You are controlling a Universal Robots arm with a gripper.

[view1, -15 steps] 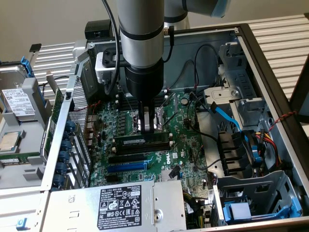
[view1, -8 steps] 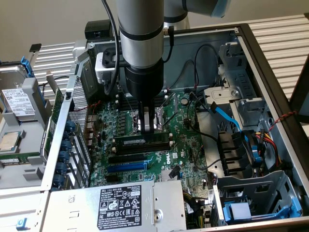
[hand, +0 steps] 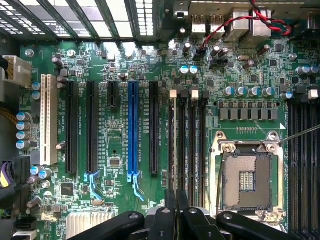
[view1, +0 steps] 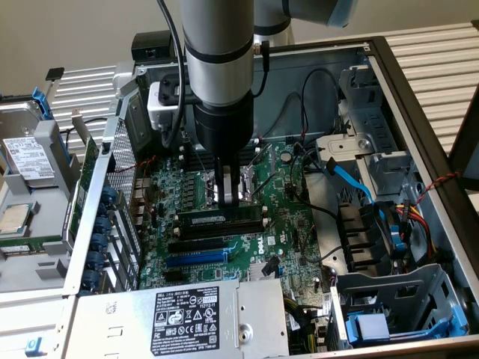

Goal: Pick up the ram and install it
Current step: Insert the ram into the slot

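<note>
The ram [view1: 221,218], a long thin stick with a small white label, stands on edge in the black memory slot nearest the expansion slots. My gripper [view1: 228,199] hangs straight down over the ram's middle, fingers shut together, tips just above its top edge. I cannot tell whether they touch it. In the wrist view the shut gripper [hand: 176,200] points along the row of black memory slots [hand: 194,145] with white end clips, and nothing is held between the fingertips.
The blue expansion slot [view1: 196,258] [hand: 133,130] lies beside the ram. The open CPU socket [hand: 247,180] sits on the slots' other side. A power supply [view1: 187,314], a blue cable [view1: 352,183], a drive cage [view1: 397,307] and chassis walls ring the board.
</note>
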